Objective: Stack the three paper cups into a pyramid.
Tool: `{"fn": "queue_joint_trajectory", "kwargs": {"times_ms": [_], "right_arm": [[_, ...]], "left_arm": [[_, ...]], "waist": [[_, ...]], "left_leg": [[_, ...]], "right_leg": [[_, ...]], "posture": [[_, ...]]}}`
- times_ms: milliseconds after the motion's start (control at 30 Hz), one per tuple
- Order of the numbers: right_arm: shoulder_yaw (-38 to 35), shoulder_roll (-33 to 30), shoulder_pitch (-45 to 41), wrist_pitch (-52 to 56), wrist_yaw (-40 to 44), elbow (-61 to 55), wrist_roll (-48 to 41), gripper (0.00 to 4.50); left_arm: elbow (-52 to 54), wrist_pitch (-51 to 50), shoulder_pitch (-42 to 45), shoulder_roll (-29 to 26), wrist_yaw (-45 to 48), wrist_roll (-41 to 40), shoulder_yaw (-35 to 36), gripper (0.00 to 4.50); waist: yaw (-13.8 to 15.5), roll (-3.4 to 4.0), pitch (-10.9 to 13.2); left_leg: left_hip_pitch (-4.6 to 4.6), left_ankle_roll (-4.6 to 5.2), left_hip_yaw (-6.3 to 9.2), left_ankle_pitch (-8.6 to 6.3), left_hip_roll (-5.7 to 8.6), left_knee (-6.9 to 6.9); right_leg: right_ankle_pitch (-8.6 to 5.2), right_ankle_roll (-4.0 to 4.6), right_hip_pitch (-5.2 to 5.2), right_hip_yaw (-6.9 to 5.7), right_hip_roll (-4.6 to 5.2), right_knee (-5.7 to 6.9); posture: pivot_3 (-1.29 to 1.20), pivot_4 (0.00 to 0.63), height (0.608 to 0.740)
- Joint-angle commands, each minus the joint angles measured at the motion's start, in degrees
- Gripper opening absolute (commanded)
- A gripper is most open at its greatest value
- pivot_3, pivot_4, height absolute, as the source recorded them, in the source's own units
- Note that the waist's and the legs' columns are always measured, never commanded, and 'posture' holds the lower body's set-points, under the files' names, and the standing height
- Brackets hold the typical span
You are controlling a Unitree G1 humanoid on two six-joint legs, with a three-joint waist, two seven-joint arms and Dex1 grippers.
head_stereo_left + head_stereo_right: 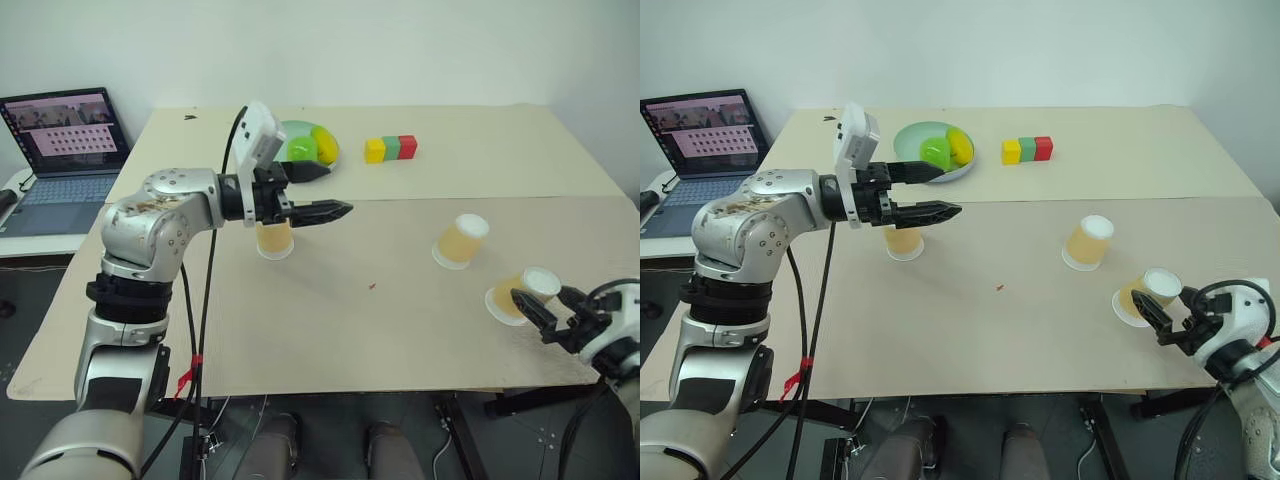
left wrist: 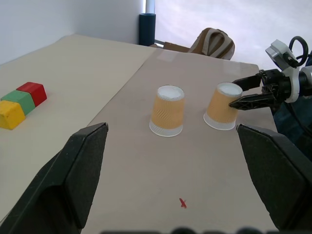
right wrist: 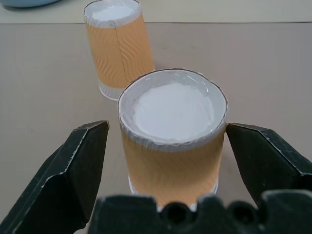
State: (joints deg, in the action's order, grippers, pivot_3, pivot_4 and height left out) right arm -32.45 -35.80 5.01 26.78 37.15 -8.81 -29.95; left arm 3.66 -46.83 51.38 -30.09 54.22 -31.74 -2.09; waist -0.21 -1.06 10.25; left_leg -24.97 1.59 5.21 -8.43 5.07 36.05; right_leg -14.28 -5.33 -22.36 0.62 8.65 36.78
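Three paper cups stand upside down on the bench [image 1: 400, 330], none stacked on another. The right gripper [image 3: 165, 161] has its jaws spread wide with the nearest cup [image 3: 171, 136] sitting between them; a gap shows on each side, so nothing is gripped. In the head views this gripper [image 1: 1168, 322] sits at the near right edge of the bench, just on the near side of that cup [image 1: 1145, 295]. The middle cup [image 1: 1087, 243] stands beyond it, farther from the jaws and apart from the first. The left gripper [image 1: 318, 212] is held above the bench, pointing level toward the right, its jaws fully open and empty; the third cup [image 1: 274, 240] stands just below and behind its fingers. Beyond the left jaws lie a bowl [image 1: 910, 140] holding green and yellow pieces and a row of coloured cubes [image 1: 1028, 150]. A laptop [image 1: 65, 160] sits off to the left.
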Motion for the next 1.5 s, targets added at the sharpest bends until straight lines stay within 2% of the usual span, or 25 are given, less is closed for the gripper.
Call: {"fn": "queue_joint_trajectory", "kwargs": {"times_ms": [33,133,233,333,500,733,867,933,1067,1200,1367,1500], "right_arm": [[0.37,-1.65,-2.29,-2.28,0.24,0.87,0.92,4.47],[1.25,-1.92,-3.54,-2.69,0.16,1.86,1.79,4.47],[1.19,-2.32,-3.96,-2.43,-0.08,1.37,1.81,3.77],[1.14,-2.83,-3.65,-2.03,-0.62,0.3,2.26,2.68],[0.65,-6.45,-3.99,1.94,-1.11,-5.96,1.35,2.63],[2.93,-17.29,-11.25,19.29,-2.82,-19.87,-5.8,2.63],[10.86,-18.67,-20.28,29.72,-5.32,-24.63,-12.27,2.63],[18.08,-16.13,-26.52,31.82,-6.82,-24.73,-12.03,2.63],[28.66,-5.79,-37.98,33.48,-10.52,-19.32,-10.33,2.63],[36.06,-0.5,-40.43,28.14,-9.75,-13.09,-4.51,2.63],[42.67,2.94,-42.09,19.51,-6.51,-4.06,3.24,2.63],[43.66,6.0,-43.61,14.73,-4.52,2.96,6.47,2.63]], "left_arm": [[2.94,-0.42,-0.02,-0.75,-0.88,-1.2,1.6,4.5],[3.13,-0.44,-0.21,-0.71,-1.21,-1.15,1.64,4.5],[3.2,-0.11,-0.72,-0.62,-1.25,-0.88,1.35,4.5],[3.34,-0.09,-1.0,-0.63,-1.19,-0.92,1.3,4.5],[3.31,-0.42,-1.39,-2.12,0.88,-1.21,0.93,4.5],[4.67,-1.9,-2.56,-7.85,6.25,-2.22,0.52,4.5],[3.53,-1.08,-2.28,-8.2,5.75,-1.59,0.68,4.5],[3.36,-0.84,-2.14,-7.54,4.97,-1.68,1.01,4.5],[4.16,-0.92,-2.38,-7.29,4.04,-1.76,1.31,4.5],[4.25,-0.91,-2.1,-7.18,2.79,-1.63,2.02,4.5],[6.01,-1.84,-2.75,-7.36,1.17,-2.25,2.79,4.5],[7.72,-2.83,-4.0,-7.99,-0.12,-3.06,3.7,4.5]], "waist": [[0.0,0.0,0.0],[-0.03,0.0,0.0],[-0.03,0.0,0.0],[-0.02,0.0,0.0],[-0.26,0.01,0.01],[-0.66,0.05,0.03],[-0.51,0.0,0.05],[-0.49,-0.02,0.06],[-0.75,-0.07,0.09],[-0.32,-0.08,0.09],[-0.56,-0.09,0.09],[-0.95,-0.09,0.09]], "left_leg": [[0.0,0.0,0.0,0.0,0.0,0.0],[0.0,0.0,-0.01,0.0,0.0,0.01],[0.01,0.0,-0.02,0.0,0.0,0.0],[0.01,0.0,-0.02,0.0,0.0,0.0],[0.01,0.0,-0.04,0.0,0.0,0.0],[0.02,0.0,-0.17,0.0,-0.07,-0.05],[0.01,0.03,-0.15,-0.02,-0.09,-0.03],[0.0,0.04,-0.15,-0.02,-0.07,-0.02],[-0.04,0.04,-0.16,-0.02,-0.06,-0.04],[-0.21,0.04,-0.14,-0.02,-0.02,-0.07],[-0.5,0.03,-0.22,-0.01,0.04,0.02],[-0.44,0.0,-0.28,0.01,-0.02,0.01]], "right_leg": [[0.01,0.02,0.0,0.0,0.0,0.0],[0.01,0.02,0.0,0.0,0.0,0.01],[0.01,0.02,0.01,0.0,0.0,0.01],[0.01,0.02,0.0,0.01,0.0,0.0],[0.01,0.02,-0.03,0.03,0.0,0.04],[-0.01,-0.01,-0.1,0.13,-0.02,0.05],[-0.01,-0.01,-0.04,0.08,-0.02,-0.04],[-0.01,-0.02,-0.03,0.09,0.0,-0.07],[0.01,0.02,-0.16,0.13,0.0,-0.04],[0.04,0.06,-0.4,0.1,0.0,0.02],[0.07,0.06,-0.77,0.18,0.0,0.23],[0.08,0.08,-0.79,0.23,-0.06,0.31]], "posture": [[0.0,0.15,0.74],[0.0,0.15,0.74],[0.0,0.15,0.74],[0.0,0.15,0.74],[0.0,0.15,0.74],[0.0,0.15,0.74],[0.0,0.15,0.74],[0.0,0.15,0.74],[0.0,0.15,0.74],[0.0,0.15,0.74],[0.0,0.15,0.74],[0.0,0.15,0.74]]}}
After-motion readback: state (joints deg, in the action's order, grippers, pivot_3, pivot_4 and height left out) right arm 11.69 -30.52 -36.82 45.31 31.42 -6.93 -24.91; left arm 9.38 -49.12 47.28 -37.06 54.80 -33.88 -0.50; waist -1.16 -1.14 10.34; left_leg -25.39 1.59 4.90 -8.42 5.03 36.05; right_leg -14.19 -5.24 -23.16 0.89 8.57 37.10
